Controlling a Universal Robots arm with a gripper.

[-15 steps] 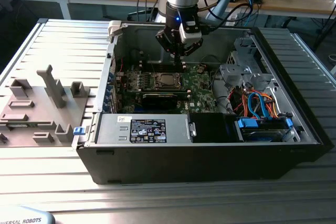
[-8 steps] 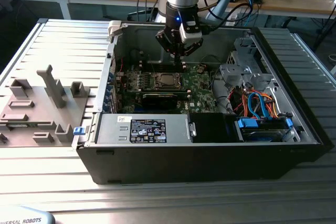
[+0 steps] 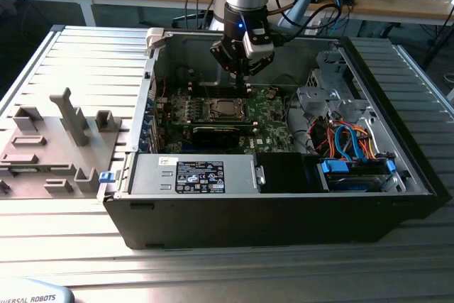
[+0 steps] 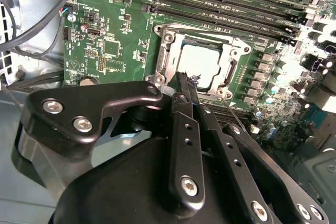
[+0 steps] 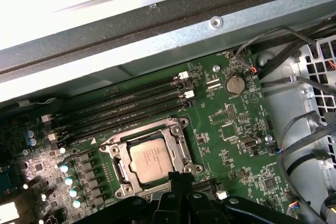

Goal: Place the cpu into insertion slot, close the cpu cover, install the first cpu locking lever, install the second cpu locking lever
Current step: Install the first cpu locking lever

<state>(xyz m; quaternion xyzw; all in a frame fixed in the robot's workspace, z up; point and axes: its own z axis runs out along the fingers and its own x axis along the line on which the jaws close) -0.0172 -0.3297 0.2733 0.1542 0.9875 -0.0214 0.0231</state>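
Gripper clenched, fingers together, holding nothing, tips at socket edge w/ cpu seated in insertion slot under closed cpu cover, just beyond tips, mid-motherboard.

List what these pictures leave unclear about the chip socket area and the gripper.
- The silvery square cpu cover: its near edge is hidden behind the black gripper in the first wrist view.
- The dull silver-grey cpu: washed out by glare in the second wrist view.
- The thin metal locking levers: too small to follow in the exterior view, where the gripper stands over the dark insertion slot.
- What the fingertips touch is covered by the fingers themselves.
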